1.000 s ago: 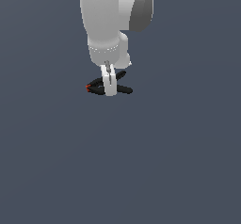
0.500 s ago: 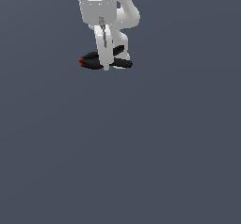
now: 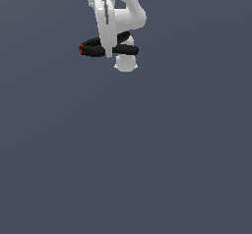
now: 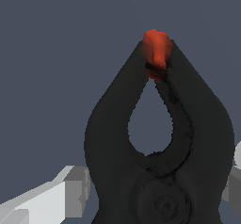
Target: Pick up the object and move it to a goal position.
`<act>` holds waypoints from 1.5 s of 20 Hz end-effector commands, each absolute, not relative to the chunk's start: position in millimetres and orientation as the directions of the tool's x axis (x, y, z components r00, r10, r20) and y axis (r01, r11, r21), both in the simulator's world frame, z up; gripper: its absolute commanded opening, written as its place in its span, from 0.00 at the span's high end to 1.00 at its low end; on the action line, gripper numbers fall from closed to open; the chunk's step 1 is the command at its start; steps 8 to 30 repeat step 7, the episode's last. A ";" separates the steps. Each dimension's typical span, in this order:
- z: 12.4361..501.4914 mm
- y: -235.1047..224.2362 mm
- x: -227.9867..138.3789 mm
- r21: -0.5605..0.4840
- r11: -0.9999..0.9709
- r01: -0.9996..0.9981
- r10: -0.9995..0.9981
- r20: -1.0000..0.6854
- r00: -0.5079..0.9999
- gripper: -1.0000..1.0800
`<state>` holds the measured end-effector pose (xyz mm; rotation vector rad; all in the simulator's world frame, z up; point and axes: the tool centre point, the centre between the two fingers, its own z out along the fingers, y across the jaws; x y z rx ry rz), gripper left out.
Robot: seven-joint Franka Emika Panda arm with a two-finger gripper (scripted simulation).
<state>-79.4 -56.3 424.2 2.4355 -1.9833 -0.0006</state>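
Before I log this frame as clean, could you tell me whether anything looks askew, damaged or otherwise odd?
Nothing stands out. The spring clamp lies level, crosswise in the claw, its red tip intact and pointing to the exterior view's left. The claw's fingers flank its body evenly.

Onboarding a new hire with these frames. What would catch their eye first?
The white robot arm reaching down at the top of the exterior view, against a plain dark grey background. Next, the small black clamp held crosswise in its gripper, red tip pointing to the exterior view's left. In the wrist view the clamp fills most of the picture, with the red tip standing out as the only colour.
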 end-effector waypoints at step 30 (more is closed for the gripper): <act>425.3 -56.0 -78.2 0.000 -0.203 -0.979 -0.979 0.000 0.203 1.00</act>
